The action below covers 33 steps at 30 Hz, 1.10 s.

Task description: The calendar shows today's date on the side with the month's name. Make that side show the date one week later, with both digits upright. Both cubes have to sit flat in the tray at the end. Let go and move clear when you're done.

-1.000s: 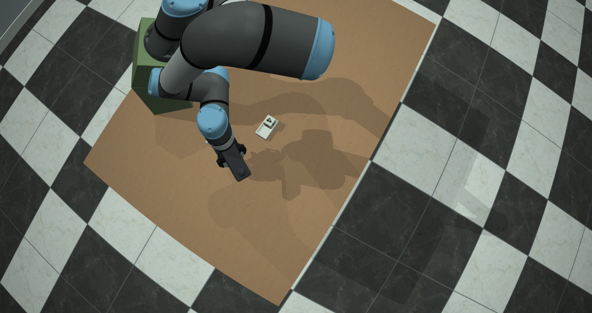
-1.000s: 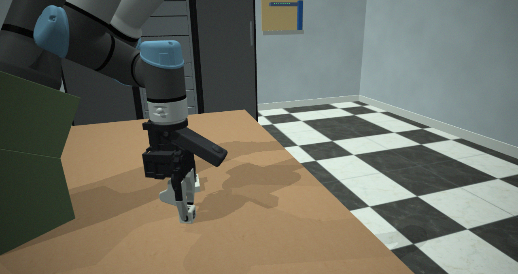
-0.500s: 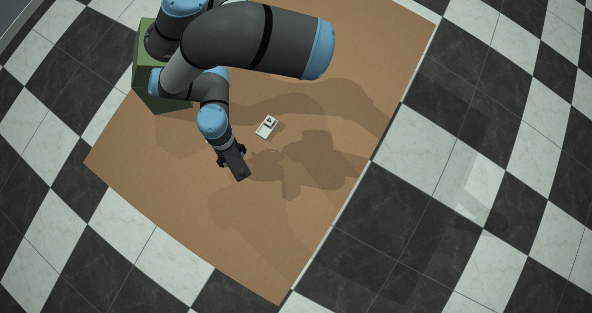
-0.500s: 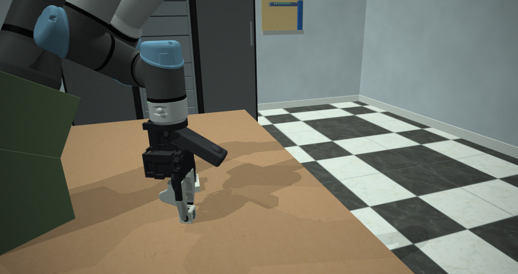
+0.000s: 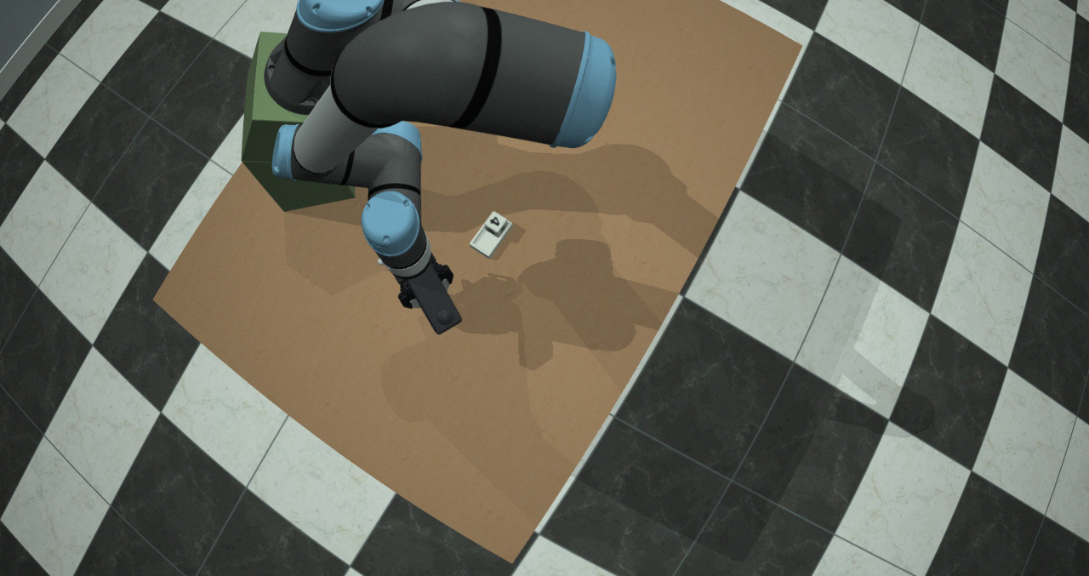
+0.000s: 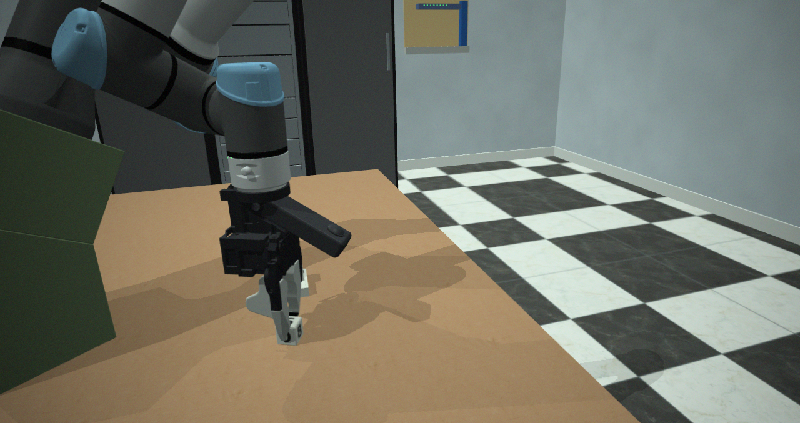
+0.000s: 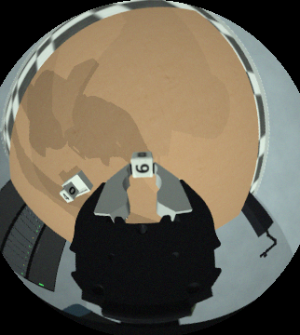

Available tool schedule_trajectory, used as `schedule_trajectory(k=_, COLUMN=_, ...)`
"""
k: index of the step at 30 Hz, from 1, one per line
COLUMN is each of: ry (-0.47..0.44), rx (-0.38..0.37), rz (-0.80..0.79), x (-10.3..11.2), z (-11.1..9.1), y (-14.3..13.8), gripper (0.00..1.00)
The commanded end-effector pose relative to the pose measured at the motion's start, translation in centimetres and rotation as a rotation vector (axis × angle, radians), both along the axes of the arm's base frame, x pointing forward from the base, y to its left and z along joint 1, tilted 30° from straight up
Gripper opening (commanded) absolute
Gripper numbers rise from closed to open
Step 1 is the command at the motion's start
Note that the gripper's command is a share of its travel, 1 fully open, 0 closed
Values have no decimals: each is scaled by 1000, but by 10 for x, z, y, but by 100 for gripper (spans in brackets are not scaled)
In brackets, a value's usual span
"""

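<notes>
White plastic-looking fingers on the gripper [image 5: 428, 291] [image 6: 287, 325] [image 7: 142, 168], and we have them drawn in close, only a narrow gap apart, with a white cube [image 6: 294, 332] [image 7: 142, 167] pinched between the tips! From the wrist we read a digit on the face turned towards us, a 6 or a 9 lying on its side; which of the two, we cannot say. A second, darker-looking face shows just beyond it, its mark too squeezed to call. The exterior view puts the held cube low over the brown table top [image 5: 457, 451] [image 6: 363, 375] [image 7: 169, 70], though whether it touches the surface we cannot tell.

Over to the calendar, folks: the small white tray [image 5: 482, 243] [image 6: 304, 290] [image 7: 83, 181] sits on the table near the gripper, apart from it. One half has the other cube [image 5: 496, 223] [image 7: 71, 191] in it, and the half beside that is bare. We see a 4 on top of that cube from above, while the wrist view gives us a 0 on one of its sides. The month's name we cannot read from any angle. In the exterior view most of the tray hides behind the fingers. Above it all, we have the grey and blue arm [image 5: 457, 70] [image 6: 254, 127] reaching out from its green pedestal [image 5: 262, 142] [image 6: 44, 286], wrist pointing down to the held cube.
</notes>
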State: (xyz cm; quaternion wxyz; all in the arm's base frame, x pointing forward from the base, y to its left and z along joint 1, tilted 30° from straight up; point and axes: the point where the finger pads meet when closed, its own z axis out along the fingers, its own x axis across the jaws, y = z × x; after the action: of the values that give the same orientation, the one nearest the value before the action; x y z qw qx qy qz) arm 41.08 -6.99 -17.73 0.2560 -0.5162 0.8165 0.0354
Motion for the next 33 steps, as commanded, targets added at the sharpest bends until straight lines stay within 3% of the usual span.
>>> schedule_trajectory(k=1, ry=-3, rx=-3, rz=1, x=2, z=0, y=-1, gripper=17)
schedule_trajectory(k=10, ry=-3, rx=-3, rz=1, x=2, z=0, y=-1, gripper=28)
schedule_trajectory(k=33, ry=-1, rx=0, rz=-1, x=-3, z=7, y=-3, gripper=28)
